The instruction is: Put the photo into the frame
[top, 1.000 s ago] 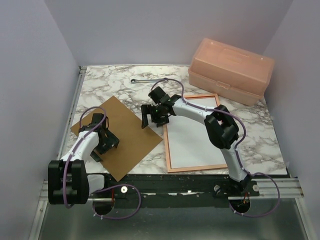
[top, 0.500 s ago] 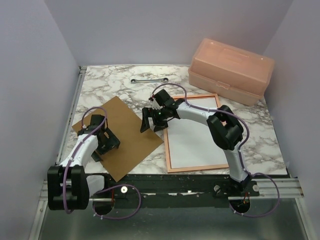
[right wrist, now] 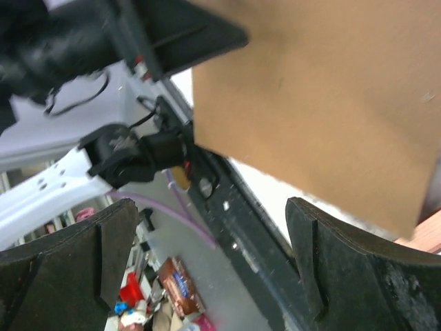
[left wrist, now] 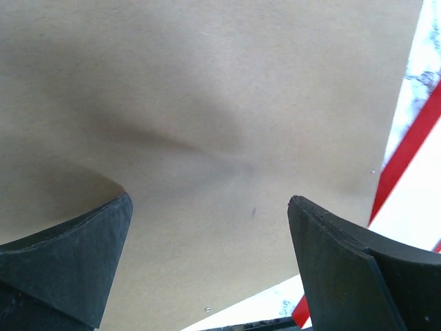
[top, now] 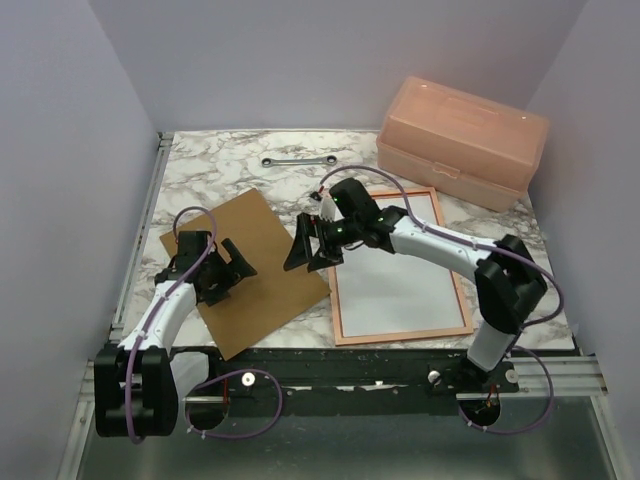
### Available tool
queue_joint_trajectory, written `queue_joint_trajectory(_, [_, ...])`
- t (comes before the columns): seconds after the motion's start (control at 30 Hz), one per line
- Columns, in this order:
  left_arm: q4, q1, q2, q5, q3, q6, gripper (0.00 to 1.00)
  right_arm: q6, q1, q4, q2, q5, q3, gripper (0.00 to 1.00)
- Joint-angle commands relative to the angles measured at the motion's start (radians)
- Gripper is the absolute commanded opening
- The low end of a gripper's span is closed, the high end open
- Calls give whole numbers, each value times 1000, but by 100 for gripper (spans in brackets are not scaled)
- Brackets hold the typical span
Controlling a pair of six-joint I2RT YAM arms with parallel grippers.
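Since the large thin picture frame [top: 403, 338] lies flat on the marble-patterned table [top: 215, 170] with its pale wood-orange back up, just right of the right gripper [top: 305, 245], and a white sheet [top: 400, 290] fills its opening, the photo may already sit inside face down, though no printed side shows to confirm it. On that reading, the step in hand is lifting the flat brown backing board [top: 272, 292], which lies directly under the left gripper [top: 228, 268] and just left of the right one. Both grippers stand wide open and hold nothing. To do it well, the right gripper should drop to the board edge nearest it and work one finger beneath, while the left steadies the other side so the thin board does not skate across the table. The board's right corner touches or nearly touches the frame's left rail, so a careless push could shift the frame. A silver wrench [top: 298, 160] lies beyond the right gripper, and a pink plastic box [top: 462, 140] stands farther off to its right, both well apart from the work.
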Motion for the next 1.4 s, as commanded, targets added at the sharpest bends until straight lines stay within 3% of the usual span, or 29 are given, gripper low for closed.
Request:
queue_joint_trajectory(0.0, [103, -55, 36, 134, -24, 3, 99, 63, 14, 46, -141, -44, -135, 96])
queue_joint_trajectory(0.2, [111, -121, 71, 105, -3, -16, 98, 10, 14, -72, -242, 156, -218, 97])
queue_joint_trajectory(0.43, [28, -123, 13, 37, 22, -1, 99, -99, 14, -195, -119, 335, -73, 97])
queue_joint_trajectory(0.77, [-142, -123, -39, -141, 76, 24, 99, -193, 12, -270, 172, 349, 223, 97])
queue_joint_trajectory(0.9, [-132, -124, -13, -131, 72, 22, 98, -220, 11, -339, 276, 376, 318, 97])
queue_joint_trajectory(1.37, [-78, -132, 51, -90, 48, 26, 98, -216, 10, -330, 360, 232, 286, 90])
